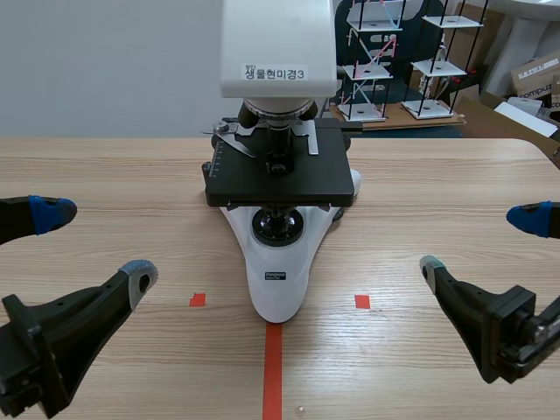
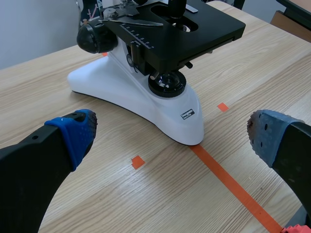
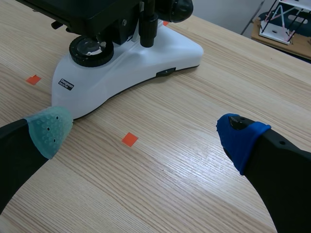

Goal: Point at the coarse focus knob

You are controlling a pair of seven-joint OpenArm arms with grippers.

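Two flank white-and-black microscope (image 1: 276, 280): left gripper (image 1: 96, 243), right gripper (image 1: 479, 242), fingers spread | likely either-side reach | black round coarse focus knob (image 2: 92, 38) untouched

A wooden table (image 1: 455, 201) carries a white-based microscope (image 1: 278, 271) at its middle.

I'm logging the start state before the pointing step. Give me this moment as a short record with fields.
microscope: upright mid-table, white base toward the robot
coarse focus knob: large black knob on the microscope's side, below the stage; nothing touches it
left gripper: low, off to one side of the base, jaws open, empty
right gripper: low on the opposite side, jaws open, empty
table: wood, with orange-red tape marks
pointing: not yet done
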